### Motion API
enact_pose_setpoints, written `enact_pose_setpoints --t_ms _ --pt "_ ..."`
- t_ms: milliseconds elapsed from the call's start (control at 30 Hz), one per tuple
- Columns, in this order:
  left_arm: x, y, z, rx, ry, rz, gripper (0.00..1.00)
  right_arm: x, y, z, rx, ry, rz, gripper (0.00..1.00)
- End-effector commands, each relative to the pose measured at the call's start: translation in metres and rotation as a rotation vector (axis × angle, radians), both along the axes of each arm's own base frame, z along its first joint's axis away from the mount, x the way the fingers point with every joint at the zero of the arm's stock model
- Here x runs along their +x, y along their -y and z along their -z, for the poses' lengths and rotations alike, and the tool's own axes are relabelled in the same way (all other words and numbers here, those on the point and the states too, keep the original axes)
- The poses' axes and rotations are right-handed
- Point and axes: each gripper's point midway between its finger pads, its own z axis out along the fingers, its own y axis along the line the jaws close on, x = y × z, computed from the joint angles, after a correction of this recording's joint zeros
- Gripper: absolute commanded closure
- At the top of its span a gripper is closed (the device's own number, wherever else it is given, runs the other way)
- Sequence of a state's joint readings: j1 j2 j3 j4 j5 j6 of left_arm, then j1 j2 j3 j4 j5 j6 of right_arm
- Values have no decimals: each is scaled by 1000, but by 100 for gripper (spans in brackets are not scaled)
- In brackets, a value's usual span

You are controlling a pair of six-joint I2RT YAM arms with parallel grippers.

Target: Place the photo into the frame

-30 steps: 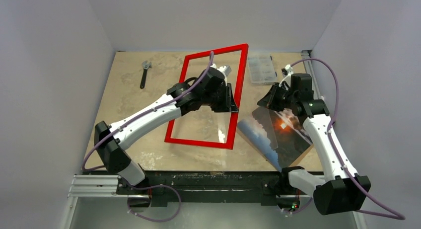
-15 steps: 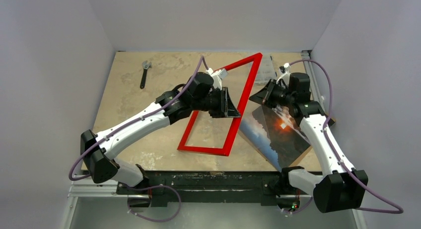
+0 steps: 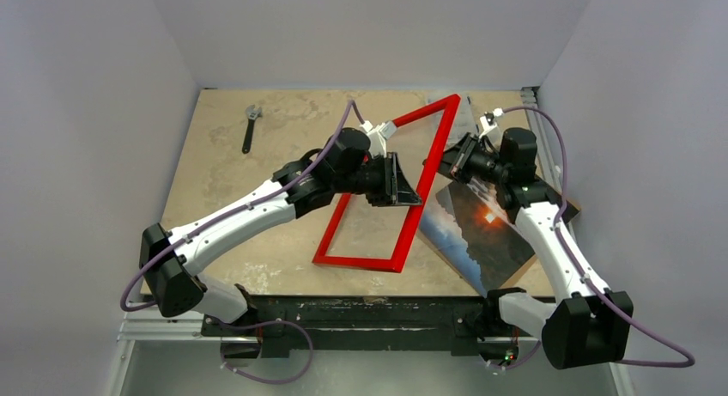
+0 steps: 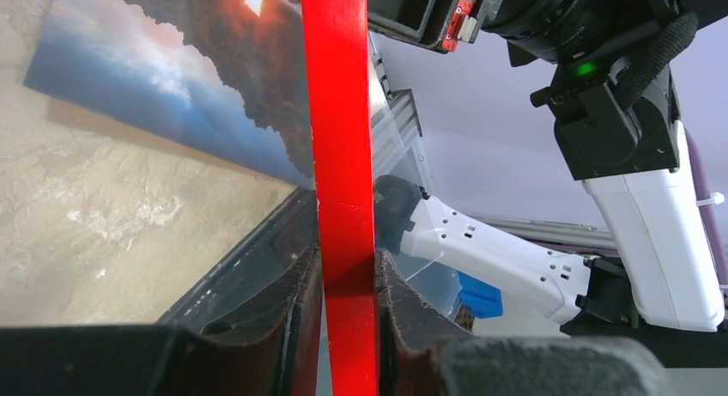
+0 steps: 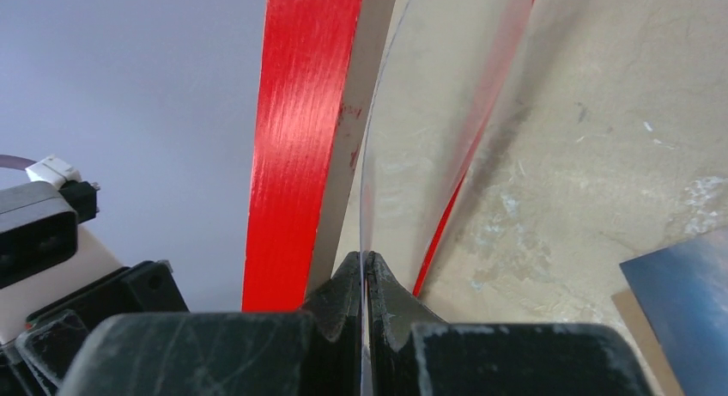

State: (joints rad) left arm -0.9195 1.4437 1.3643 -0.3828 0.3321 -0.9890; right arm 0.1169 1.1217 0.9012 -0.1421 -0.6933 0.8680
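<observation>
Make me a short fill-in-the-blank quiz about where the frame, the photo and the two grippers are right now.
1. The left gripper clamps one bar of the ___ frame.
2. The clear sheet is pinched in the ___ gripper.
3. The photo rests with its picture side ___.
4. The wrench lies toward the table's far ___ corner.
Missing words: red; right; up; left.

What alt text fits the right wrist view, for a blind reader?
The right gripper pinches the edge of a thin clear sheet. The red frame rises just left of it; a corner of the photo shows lower right.
</observation>
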Motion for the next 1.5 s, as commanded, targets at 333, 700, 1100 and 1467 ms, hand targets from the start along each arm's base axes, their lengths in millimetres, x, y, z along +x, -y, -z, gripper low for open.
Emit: enact_pose_setpoints --t_ms 333,700,1100,1467 --pt "1 16 -15 29 23 84 41 -19 -8 -60 151 158 -41 100" --pt "22 -1 14 264 36 0 70 -19 -8 -59 144 157 -41 100" --pt "24 -4 -28 125 134 -24 100 -13 9 -56 -46 162 31 100" --pt "-3 14 -101 -166 169 133 100 -10 6 -53 -39 160 13 100"
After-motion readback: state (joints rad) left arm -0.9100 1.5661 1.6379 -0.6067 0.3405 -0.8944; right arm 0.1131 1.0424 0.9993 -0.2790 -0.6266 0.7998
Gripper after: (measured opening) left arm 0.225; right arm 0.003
